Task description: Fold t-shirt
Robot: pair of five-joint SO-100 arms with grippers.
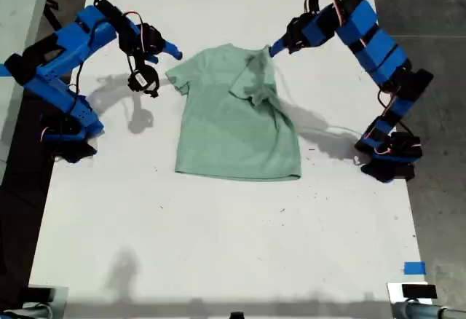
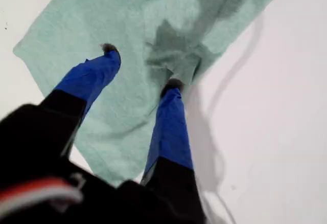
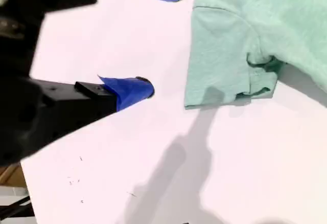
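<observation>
Toward the far half of the white table [image 1: 218,246], midway between its side edges, the t-shirt [image 1: 233,126] lies flat, one sleeve already folded inward over the chest. My first gripper [image 2: 140,70] hangs over that doubled cloth by the collar, jaws apart, gripping nothing. My second gripper [image 3: 163,37] hovers just off the other sleeve [image 3: 219,60], open and empty, probably placed to take it next.
</observation>
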